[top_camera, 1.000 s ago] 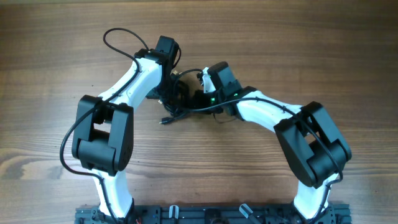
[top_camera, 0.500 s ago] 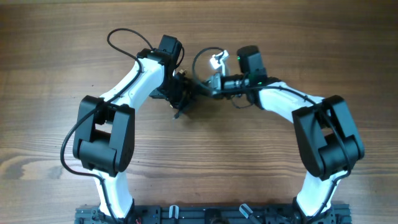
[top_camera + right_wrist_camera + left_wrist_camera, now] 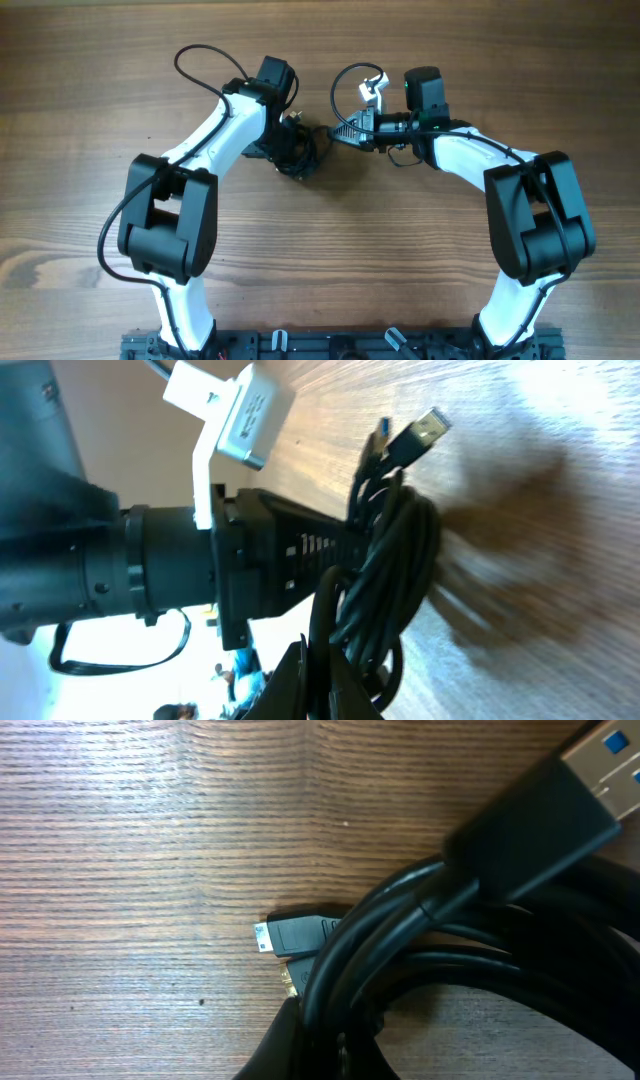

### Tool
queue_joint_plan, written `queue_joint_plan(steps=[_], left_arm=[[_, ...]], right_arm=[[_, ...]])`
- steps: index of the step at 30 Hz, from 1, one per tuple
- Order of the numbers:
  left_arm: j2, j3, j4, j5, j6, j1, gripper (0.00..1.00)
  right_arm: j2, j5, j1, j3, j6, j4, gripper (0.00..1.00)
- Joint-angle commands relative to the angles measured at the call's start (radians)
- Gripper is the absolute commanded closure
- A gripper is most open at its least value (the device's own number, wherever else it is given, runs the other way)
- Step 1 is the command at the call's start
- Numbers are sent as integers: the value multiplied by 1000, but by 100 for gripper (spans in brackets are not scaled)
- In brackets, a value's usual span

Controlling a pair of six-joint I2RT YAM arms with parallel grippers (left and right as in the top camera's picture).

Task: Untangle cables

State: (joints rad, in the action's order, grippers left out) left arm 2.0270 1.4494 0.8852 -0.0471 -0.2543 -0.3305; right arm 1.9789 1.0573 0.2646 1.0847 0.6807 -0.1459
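Cables (image 3: 300, 158): a compact black bundle on the tabletop (image 3: 450, 280), just toward 11 o'clock from the centre of the overhead view, between the two tools.
Left tool (image 3: 290, 150): sits on the bundle, reaching it from 11 o'clock. In the left wrist view the cords fill the lower right and cover the fingers, so its opening cannot be told.
Right tool (image 3: 338, 133): at 2 o'clock from the bundle, pointing toward 9 o'clock. In the right wrist view its fingers (image 3: 290, 682) stand narrow at the bottom edge, closed on cord strands that run up into the bundle.
Small plug (image 3: 290, 935): black with a pale metal tip, flat on the tabletop, sticking out of the bundle toward 9 o'clock in the left wrist view.
USB plug (image 3: 590, 765): flat metal shell with a blue insert, lying over the cords at 2 o'clock in the left wrist view. In the right wrist view it stands out above the bundle.
Obstruction, coils: several strands overlap and cross tightly; single cords cannot be traced through them.
Obstruction, black housing (image 3: 150, 575): a cylindrical arm part with a white bracket (image 3: 232, 410), touching the bundle from 9 o'clock in the right wrist view.
Obstruction, wire loop (image 3: 335, 90): a thin black arc at 12 o'clock from the right tool, apart from the bundle.
Arm bodies: both white-and-black arms flank the bundle at 8 and 4 o'clock.
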Motion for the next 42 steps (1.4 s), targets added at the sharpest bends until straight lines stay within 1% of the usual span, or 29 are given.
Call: queue_joint_plan(steps=[1,4,7,8,10,13,15,18,20,23,26,28,31,33,35,36,39,42], left_arm=[[19,-26,36,-141,11,68,96],[19,-25,35,-122,11,69,96],[19,-25,35,-121,11,69,96],[19,-25,35,-121,11,69,96],[19,-25,35,-117,11,69,96],[19,-25,32,-90,11,69,96],[19,-26,24,-63,12,68,96],[19,-25,13,-10,15,67,96],[19,-25,8,18,15,64,96],[19,-25,6,21,15,58,96],[19,-26,5,22,15,51,96],[19,-25,5,22,15,51,96],[19,-25,11,40,15,52,96],[0,-13,56,58,15,58,96],[-51,-2,82,59,14,68,96],[-93,-2,78,76,6,75,96],[-190,-2,69,205,-32,90,96],[-240,-2,39,293,-127,93,96]], right_arm=[[-24,-71,-80,18,37,-34,96],[-24,-35,-98,18,207,-93,96],[-24,59,-109,18,394,-246,96],[-24,89,-109,18,484,-339,96],[-24,95,-108,18,611,-474,96],[-24,90,-101,18,734,-592,96],[-24,67,-92,18,729,-615,96],[-23,3,-68,18,629,-571,96],[-23,-56,-42,18,547,-472,96],[-23,-183,5,18,443,-310,96],[-23,-298,49,18,393,-258,96],[-23,-321,70,18,393,-286,96],[-23,-286,80,18,396,-370,96],[-23,-271,81,18,395,-369,96],[-23,-268,81,18,391,-332,96],[-23,-274,81,18,389,-300,96],[-23,-280,81,18,372,-255,96],[-23,-262,82,18,394,-253,96]])
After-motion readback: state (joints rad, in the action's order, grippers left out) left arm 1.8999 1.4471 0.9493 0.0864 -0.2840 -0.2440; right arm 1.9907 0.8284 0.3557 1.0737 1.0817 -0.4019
